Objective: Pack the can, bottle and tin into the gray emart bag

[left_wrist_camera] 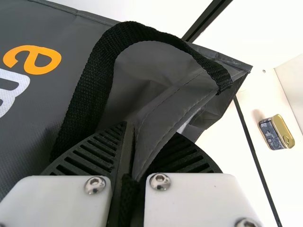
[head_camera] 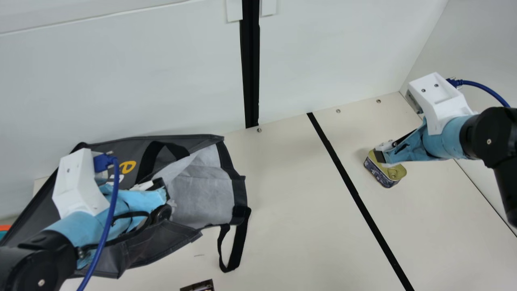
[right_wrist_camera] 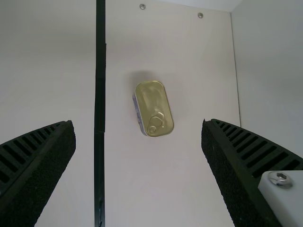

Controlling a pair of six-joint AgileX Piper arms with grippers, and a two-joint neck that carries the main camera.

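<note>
On bag edge (left_wrist_camera: 163,118), L fingers (head_camera: 162,189) tight tog.

- Lower left, main view: gray emart bag (head_camera: 117,147), orange and white lettering, black handles, pale gray lining
- Right: tin (head_camera: 395,171), gold lid, speckled dark-blue side
- Center: cream table (head_camera: 282,202), black stripe

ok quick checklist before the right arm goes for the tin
1. Right gripper open: ok
2. Tin flat on the table, lid up: ok
3. Tin in the right gripper's grasp: not ok, it lies free below
4. Left gripper shut on the edge of the bag: ok
5. Bag mouth open: ok
6. Can and bottle packed: cannot tell
</note>
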